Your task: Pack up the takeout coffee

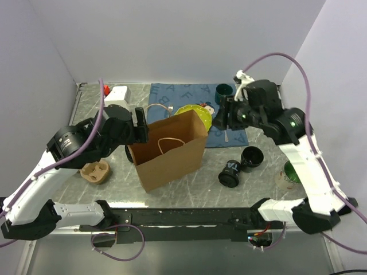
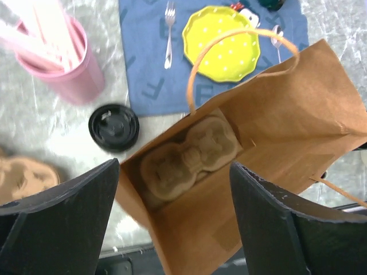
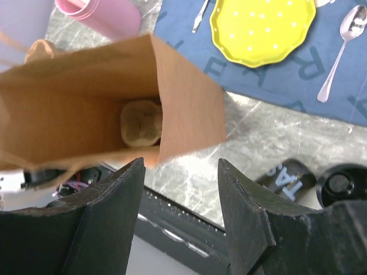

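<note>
Tabletop (image 1: 117, 192): one bag (image 1: 169, 156), one takeout coffee (image 2: 113, 126)

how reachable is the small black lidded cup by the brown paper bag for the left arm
Probably yes: the black lidded cup stands uncovered beside the paper bag, near the open left gripper.

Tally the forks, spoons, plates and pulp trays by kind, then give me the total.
Forks: 1
Spoons: 1
Plates: 1
Pulp trays: 2
Total: 5
</note>
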